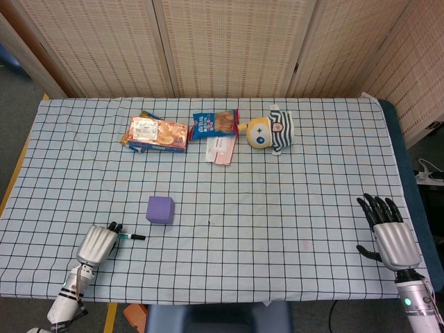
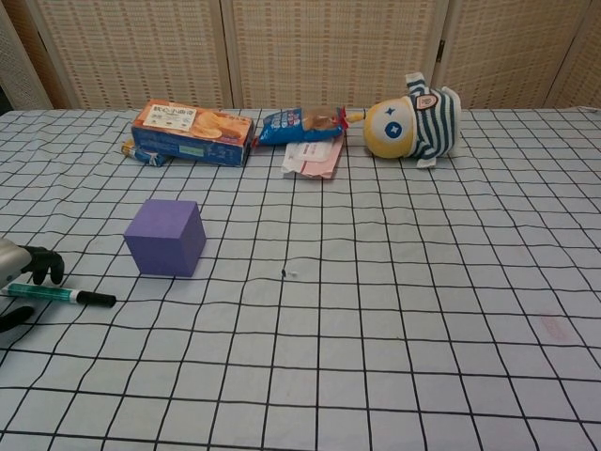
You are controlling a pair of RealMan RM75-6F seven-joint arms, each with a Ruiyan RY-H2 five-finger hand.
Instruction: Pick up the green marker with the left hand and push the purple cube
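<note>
The green marker with a black cap lies flat on the checked cloth at the front left; its cap end shows beyond my left hand. My left hand hovers over the marker's rear end, fingers apart around it, not clearly gripping. The purple cube stands a little behind and right of the marker. My right hand hovers open at the table's right edge, holding nothing.
At the back lie an orange cracker box, a blue snack bag, a pink-white packet and a striped yellow plush toy. The table's front edge is close to my left hand.
</note>
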